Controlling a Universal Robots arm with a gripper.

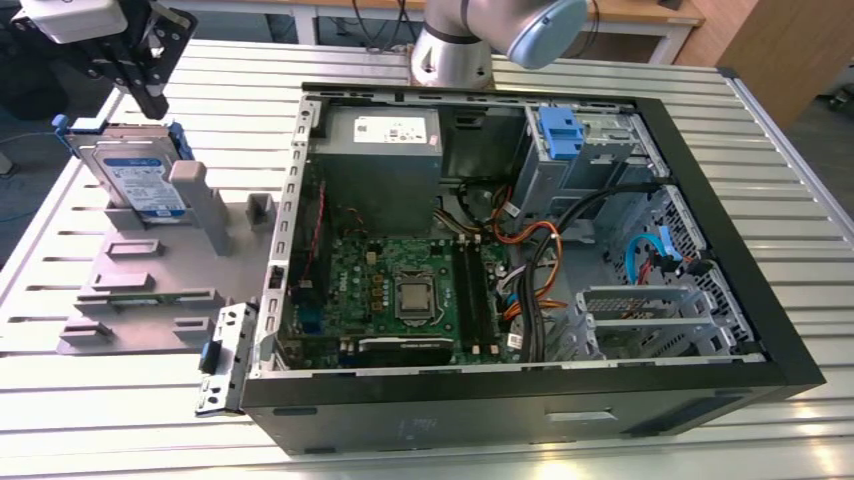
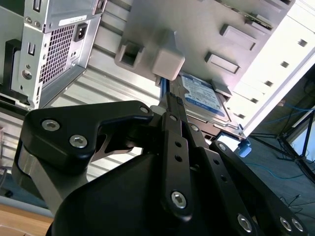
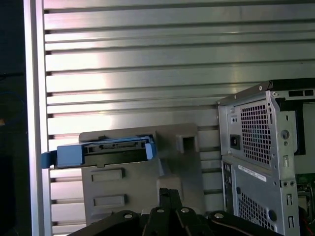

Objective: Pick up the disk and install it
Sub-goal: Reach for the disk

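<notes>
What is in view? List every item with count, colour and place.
disk: one, silver in a blue carrier, standing on edge in the holder, exterior view's left
holder: one, grey, on the table beside the case
computer case: one, black, open, mid-table
power supply: one, grey, in the case's far corner
motherboard: one, green, on the case floor
bracket: one, blue, on the grey drive bay
table: one, silver slats, under everything
robot arm: one, grey and blue, behind the case
gripper: one, black, just above the disk, jaws together
</notes>
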